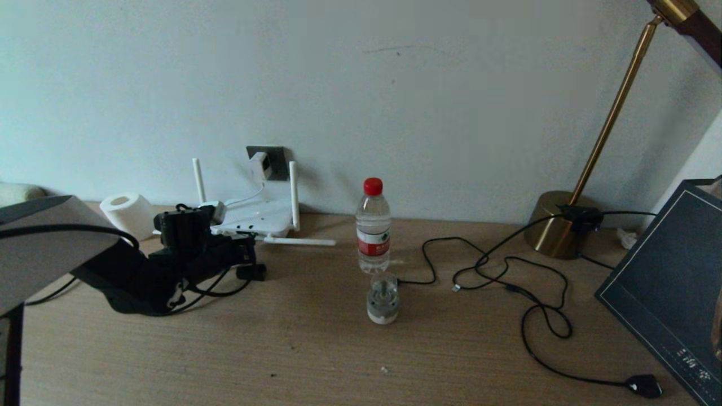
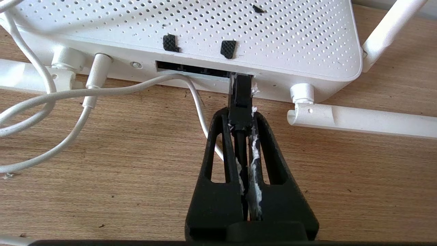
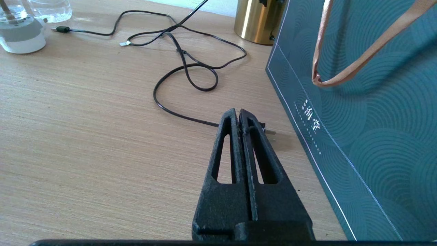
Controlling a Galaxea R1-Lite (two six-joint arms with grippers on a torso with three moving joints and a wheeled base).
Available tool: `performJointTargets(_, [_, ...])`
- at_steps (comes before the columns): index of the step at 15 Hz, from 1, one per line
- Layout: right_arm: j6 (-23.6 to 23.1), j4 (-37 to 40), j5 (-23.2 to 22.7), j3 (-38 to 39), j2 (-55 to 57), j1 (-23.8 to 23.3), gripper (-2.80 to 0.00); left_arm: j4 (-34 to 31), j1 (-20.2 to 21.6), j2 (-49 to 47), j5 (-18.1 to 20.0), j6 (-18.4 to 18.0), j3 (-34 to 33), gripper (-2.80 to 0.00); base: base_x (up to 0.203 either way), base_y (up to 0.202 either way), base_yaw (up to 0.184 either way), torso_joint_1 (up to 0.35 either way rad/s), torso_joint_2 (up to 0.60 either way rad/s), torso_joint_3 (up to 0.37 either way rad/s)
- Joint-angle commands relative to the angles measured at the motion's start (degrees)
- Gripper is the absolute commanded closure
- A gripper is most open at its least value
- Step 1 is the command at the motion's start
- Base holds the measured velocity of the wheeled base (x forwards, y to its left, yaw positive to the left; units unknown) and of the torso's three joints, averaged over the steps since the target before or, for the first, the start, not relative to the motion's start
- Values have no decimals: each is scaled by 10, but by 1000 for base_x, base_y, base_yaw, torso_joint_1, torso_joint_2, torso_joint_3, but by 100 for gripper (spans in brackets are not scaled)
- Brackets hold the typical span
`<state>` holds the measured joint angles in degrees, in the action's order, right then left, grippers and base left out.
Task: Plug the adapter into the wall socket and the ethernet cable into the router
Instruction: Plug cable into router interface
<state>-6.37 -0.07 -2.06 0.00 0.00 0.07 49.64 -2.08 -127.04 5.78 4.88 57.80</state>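
Note:
The white router (image 1: 256,217) lies on the table by the wall with its antennas spread. Above it, the white adapter (image 1: 258,165) sits in the dark grey wall socket (image 1: 274,162), and its thin white cord (image 2: 44,99) runs down to the router (image 2: 191,30). My left gripper (image 2: 241,116) is shut on the ethernet cable's black connector (image 2: 241,97). The connector's tip is at the right end of the dark ports (image 2: 191,69). In the head view the left gripper (image 1: 243,248) is at the router's near edge. My right gripper (image 3: 238,112) is shut on nothing, well above the table.
A water bottle (image 1: 373,225) and a small jar (image 1: 383,299) stand mid-table. A black cable (image 1: 507,270) with a chunky plug (image 3: 268,131) loops on the right, beside a brass lamp base (image 1: 555,225) and a teal bag (image 3: 358,102). A toilet roll (image 1: 128,213) sits at the left.

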Motion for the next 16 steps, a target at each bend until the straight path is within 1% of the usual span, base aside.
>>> performJointTargets(1, [0, 0, 0, 0, 1, 0, 0, 5, 0, -1, 0, 0, 2, 0, 0, 0, 0, 0, 0, 0])
performJointTargets(5, [0, 0, 0, 0, 1, 0, 0, -5, 0, 0, 0, 0, 9, 0, 0, 0, 0, 0, 0, 0])
performJointTargets(16, [0, 0, 0, 0, 1, 0, 0, -8, 1, -7, 0, 0, 15, 0, 0, 0, 0, 0, 0, 0])
